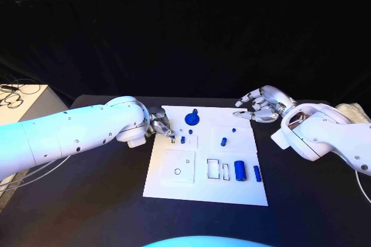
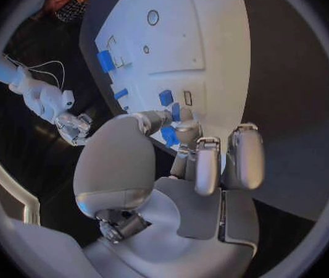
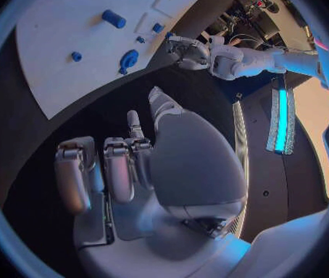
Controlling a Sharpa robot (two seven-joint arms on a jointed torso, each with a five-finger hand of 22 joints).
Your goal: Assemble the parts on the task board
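Note:
The white task board (image 1: 232, 191) lies mid-table. On it are a round blue part with a handle (image 1: 192, 118), a short blue peg (image 1: 223, 142), a blue cylinder (image 1: 240, 171), a thin blue bar (image 1: 257, 173) and a small blue block (image 1: 182, 140) standing near a slot. My left hand (image 1: 161, 124) is at the board's left edge. In the left wrist view its thumb and a finger pinch a small blue part (image 2: 170, 136) just over the board (image 2: 203, 37). My right hand (image 1: 259, 107) hovers off the board's far right corner, fingers apart and holding nothing.
A pale side table with cables (image 1: 19, 99) stands at the far left. A light cloth (image 1: 351, 110) lies at the far right. A cable (image 1: 31, 177) runs under my left arm. Black table surrounds the board.

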